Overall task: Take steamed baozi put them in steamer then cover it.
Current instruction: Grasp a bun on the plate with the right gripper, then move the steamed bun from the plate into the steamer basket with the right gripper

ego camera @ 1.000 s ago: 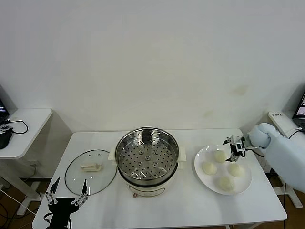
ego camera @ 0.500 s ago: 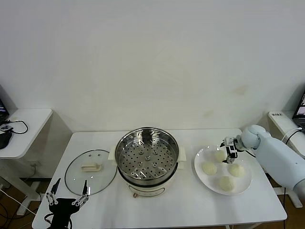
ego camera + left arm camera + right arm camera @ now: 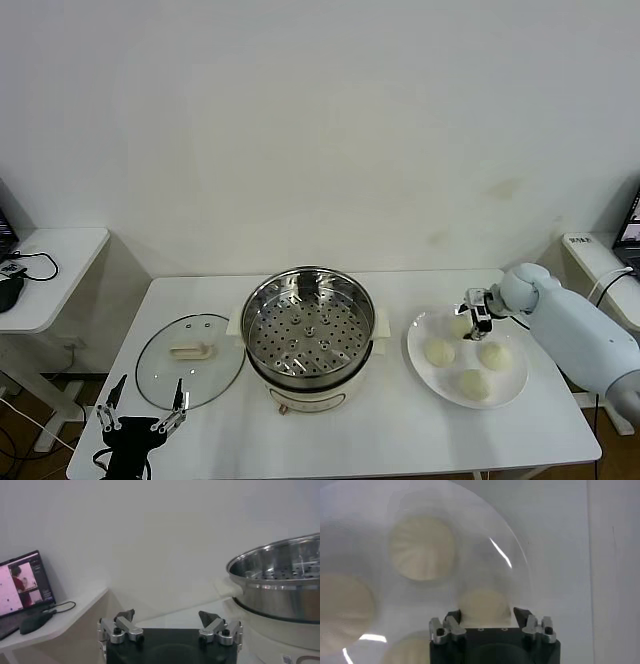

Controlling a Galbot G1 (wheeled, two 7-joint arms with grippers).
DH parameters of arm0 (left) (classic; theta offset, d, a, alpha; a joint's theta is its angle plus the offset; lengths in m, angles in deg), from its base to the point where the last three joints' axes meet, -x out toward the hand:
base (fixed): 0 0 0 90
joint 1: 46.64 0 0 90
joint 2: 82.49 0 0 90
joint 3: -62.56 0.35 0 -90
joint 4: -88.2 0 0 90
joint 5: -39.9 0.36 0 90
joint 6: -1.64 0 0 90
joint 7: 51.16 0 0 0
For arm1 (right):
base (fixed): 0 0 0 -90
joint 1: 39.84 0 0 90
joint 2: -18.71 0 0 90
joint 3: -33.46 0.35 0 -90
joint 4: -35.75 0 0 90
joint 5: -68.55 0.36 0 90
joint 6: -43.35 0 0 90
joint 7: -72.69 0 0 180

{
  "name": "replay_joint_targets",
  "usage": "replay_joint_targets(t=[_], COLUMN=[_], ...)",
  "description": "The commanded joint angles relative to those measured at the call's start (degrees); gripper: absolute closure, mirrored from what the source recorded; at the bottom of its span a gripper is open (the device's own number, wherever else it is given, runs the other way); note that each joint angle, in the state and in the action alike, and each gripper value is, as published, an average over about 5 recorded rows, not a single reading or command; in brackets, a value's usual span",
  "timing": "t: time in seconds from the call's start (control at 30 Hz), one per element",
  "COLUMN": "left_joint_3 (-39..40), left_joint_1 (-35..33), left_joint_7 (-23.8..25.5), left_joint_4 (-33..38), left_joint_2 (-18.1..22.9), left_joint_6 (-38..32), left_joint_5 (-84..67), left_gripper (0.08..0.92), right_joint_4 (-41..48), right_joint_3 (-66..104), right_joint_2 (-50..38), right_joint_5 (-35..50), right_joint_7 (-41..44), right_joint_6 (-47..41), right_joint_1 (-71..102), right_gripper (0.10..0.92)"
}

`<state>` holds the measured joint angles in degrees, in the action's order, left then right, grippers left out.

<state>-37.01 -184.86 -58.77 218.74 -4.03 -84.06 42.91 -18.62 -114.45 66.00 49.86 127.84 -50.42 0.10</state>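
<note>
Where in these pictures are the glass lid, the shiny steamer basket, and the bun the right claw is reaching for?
cover [image 3: 190, 358]: head view, on the glass beside its handle.
steamer [image 3: 308, 338]: head view, on the perforated bottom.
baozi [image 3: 485, 607]: right wrist view, on the bun's top, between the fingers.

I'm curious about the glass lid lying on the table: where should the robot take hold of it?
By the cream bar handle at the centre of the glass lid, coming straight down from above. The lid lies flat with the handle facing up, and its rim sits against the table.
</note>
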Motion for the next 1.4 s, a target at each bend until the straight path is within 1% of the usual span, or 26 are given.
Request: replay_joint_targets(t=[0.03, 0.17, 0.37, 0.63, 0.77, 0.87, 1.03, 1.27, 1.4], left_joint_3=[0.15, 0.22, 0.18, 0.09, 0.10, 0.13, -0.02, -1.16, -2.40], left_joint_1=[-0.08, -0.17, -0.33, -0.25, -0.11, -0.05, 0.25, 0.74, 0.80], left_joint_7=[-0.06, -0.09, -0.08, -0.03, -0.02, 0.01, 0.05, 0.13, 0.19], left_joint_4=[0.03, 0.21, 0.42, 0.58, 0.64, 0.65, 0.69, 0.77, 0.84], left_joint_2=[0.01, 0.00, -0.19, -0.77, -0.98, -1.18, -1.52, -1.99, -2.28], left_joint_6=[-0.05, -0.05, -0.07, -0.04, 0.00, 0.06, 0.10, 0.29, 0.41], left_joint_5=[0.05, 0.06, 0.05, -0.15, -0.37, -0.52, -0.73, -1.89, -2.61], left_gripper=[0.177, 0.177, 0.177, 0.177, 0.177, 0.177, 0.177, 0.177, 0.177], right_joint_4=[-0.34, -2.31, -7.73, -18.11, -22.12, -24.07, -25.52, -25.63, -24.69], right_joint_3=[-0.22, -0.93, -4.11, -12.92, -19.22, -23.84, -31.25, -35.00, -36.40], right_joint_2=[-0.27, -1.82, -6.20, -13.62, -14.03, -11.91, -4.47, 7.39, 14.20], right_joint_5=[0.24, 1.69, 6.41, 16.79, 22.52, 26.64, 32.21, 37.80, 38.35], right_joint_7=[0.40, 1.43, 3.13, 4.15, 4.01, 3.42, 2.10, -0.25, -0.90], right_joint_6=[-0.03, -0.21, -1.05, -2.99, -4.34, -5.45, -6.80, -7.87, -7.23], right_joint_1=[-0.56, -1.69, -5.26, -18.24, -27.08, -34.04, -44.14, -47.61, -46.63], right_gripper=[0.407, 0.441, 0.446, 0.441, 0.440, 0.440, 0.440, 0.440, 0.440])
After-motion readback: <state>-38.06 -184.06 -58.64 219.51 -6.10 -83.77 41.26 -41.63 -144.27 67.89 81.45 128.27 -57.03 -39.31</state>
